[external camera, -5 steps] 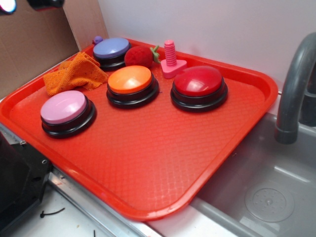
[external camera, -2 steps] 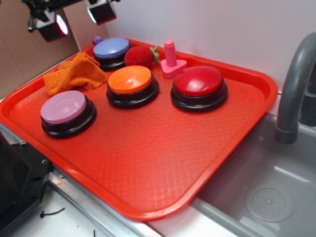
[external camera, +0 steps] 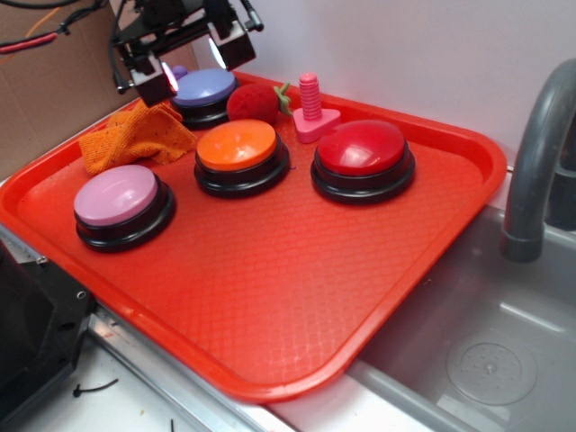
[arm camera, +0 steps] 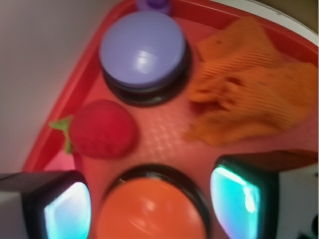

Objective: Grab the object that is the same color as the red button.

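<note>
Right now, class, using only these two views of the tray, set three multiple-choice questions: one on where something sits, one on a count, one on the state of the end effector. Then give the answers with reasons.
1. Where is the toy strawberry?
A. Between the purple button and the pink screw toy
B. In the sink
C. On top of the orange cloth

2. How many dome buttons sit on the tray?
A. Two
B. Four
C. Six

3. What is the end effector doing?
A. Shut on the strawberry
B. Pressing the red button
C. Open, holding nothing

Answers:
1 A: the exterior view shows the strawberry at the tray's back edge with the purple button on one side and the screw toy on the other.
2 B: purple, orange, pink and red domes are visible.
3 C: in the wrist view the fingers stand apart with the tray, buttons, strawberry and cloth below them.
</note>
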`<state>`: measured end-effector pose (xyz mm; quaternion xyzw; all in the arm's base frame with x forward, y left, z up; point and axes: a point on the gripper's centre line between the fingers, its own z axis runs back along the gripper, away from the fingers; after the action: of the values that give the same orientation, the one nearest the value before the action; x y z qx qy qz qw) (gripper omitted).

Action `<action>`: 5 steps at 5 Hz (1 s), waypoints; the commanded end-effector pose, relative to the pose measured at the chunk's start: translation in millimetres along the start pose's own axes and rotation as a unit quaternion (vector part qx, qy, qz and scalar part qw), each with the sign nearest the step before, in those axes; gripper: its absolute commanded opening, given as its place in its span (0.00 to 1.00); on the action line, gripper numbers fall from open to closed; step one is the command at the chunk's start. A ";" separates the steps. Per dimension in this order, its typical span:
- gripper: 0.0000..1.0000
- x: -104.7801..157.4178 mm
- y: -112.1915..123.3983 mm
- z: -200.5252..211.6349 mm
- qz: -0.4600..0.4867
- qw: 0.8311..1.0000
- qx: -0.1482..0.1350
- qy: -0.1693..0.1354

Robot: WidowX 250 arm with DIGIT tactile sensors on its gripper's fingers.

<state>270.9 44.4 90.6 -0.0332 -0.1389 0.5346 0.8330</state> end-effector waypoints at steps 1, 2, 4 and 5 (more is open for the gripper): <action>1.00 28.8 -20.6 -29.4 0.010 0.999 -0.048 0.009; 1.00 30.5 -30.2 -44.2 -0.018 0.995 -0.085 0.042; 1.00 32.6 -32.0 -56.8 -0.027 0.996 -0.073 0.035; 1.00 31.8 -31.6 -55.4 -0.018 0.997 -0.067 0.033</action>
<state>319.1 56.6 35.8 -0.0965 -0.1245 0.5004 0.8513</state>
